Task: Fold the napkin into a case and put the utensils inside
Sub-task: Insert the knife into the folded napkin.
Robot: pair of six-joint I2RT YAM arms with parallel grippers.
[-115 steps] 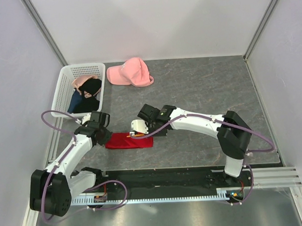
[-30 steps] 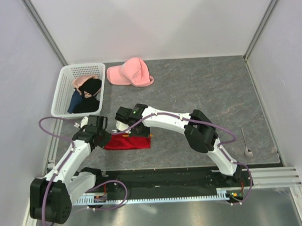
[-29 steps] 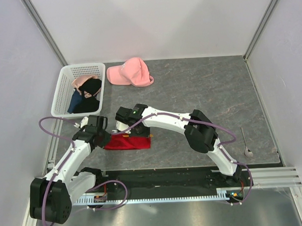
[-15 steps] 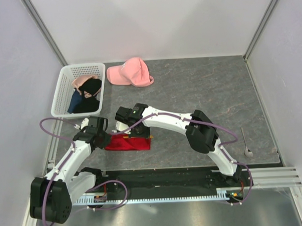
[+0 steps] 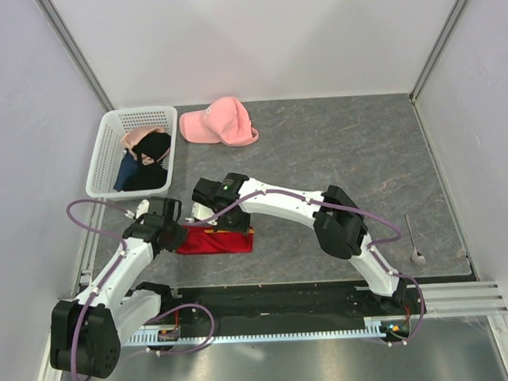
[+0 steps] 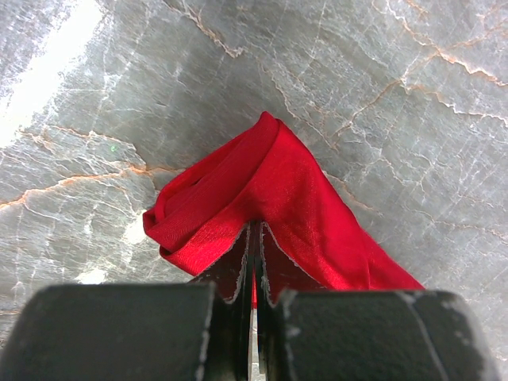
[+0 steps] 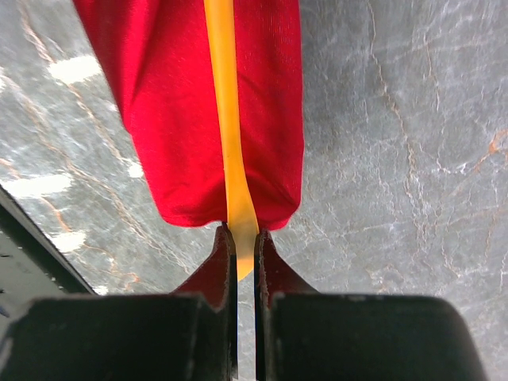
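The napkin (image 5: 218, 241) lies folded as a narrow red case near the table's front edge. My left gripper (image 5: 176, 233) is at its left end. In the left wrist view this gripper (image 6: 254, 238) is shut on a bunched fold of the red cloth (image 6: 270, 190). In the right wrist view my right gripper (image 7: 244, 238) is shut on the near end of an orange utensil (image 7: 225, 119), which runs lengthwise over the red cloth (image 7: 159, 119). An orange tip (image 5: 252, 231) shows at the case's right end. The right wrist (image 5: 219, 192) hangs over the case's far side.
A white basket (image 5: 101, 159) with dark and blue garments stands at the back left. A pink cap (image 5: 219, 123) lies beside it. A small metal spoon (image 5: 414, 242) rests near the table's right edge. The black base rail (image 5: 267, 300) runs along the front.
Since nearly four seconds ago the right arm has reached further left over the cloth, its elbow folding in. Over the last second the left wrist barely moved.
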